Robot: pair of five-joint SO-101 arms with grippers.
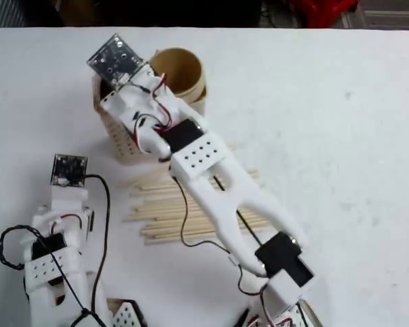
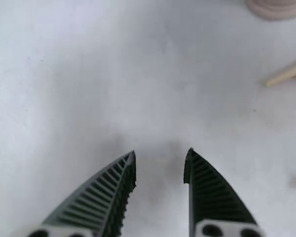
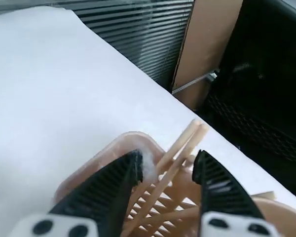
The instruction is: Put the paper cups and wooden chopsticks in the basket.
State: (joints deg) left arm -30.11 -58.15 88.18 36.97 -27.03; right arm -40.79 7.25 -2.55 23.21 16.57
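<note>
- High view: right arm (image 1: pixel 225 191) stretched diagonally over the white table (image 1: pixel 341 136), from the near right edge to the basket (image 1: pixel 119 143) at far left; wrist directly above the basket's opening, fingers hidden beneath it
- High view: paper cup (image 1: pixel 180 68), brown, mouth up, at the far right corner of the basket; inside it or just beside it, not determinable
- High view: loose chopsticks (image 1: pixel 157 208) lying flat on the table in a rough bundle just on the near side of the basket, partly covered by the right arm
- High view: left arm (image 1: pixel 54 252) at near left, wrist aimed toward the basket, beside the bundle's ends and well apart from the paper cup
- Left wrist view: left gripper (image 2: pixel 160 153) with jaws moderately apart, nothing between them and nothing touched; bare table (image 2: pixel 89 74) below; ends of the loose chopsticks (image 2: pixel 286 74) farther off, well apart from the fingertips; pale rounded object (image 2: pixel 278 7) beyond them, basket or cup not determinable
- Right wrist view: right gripper (image 3: pixel 167 158) with jaws moderately apart, poised over the basket (image 3: pixel 89 170); tilted chopsticks (image 3: pixel 180 148) standing in the basket and rising through the gap between the two fingers; gap wider than the sticks, so not clamped; contact with either finger not determinable
- Right wrist view: slatted blind (image 3: pixel 138 29) and brown board (image 3: pixel 207 44) beyond the table's far edge
</note>
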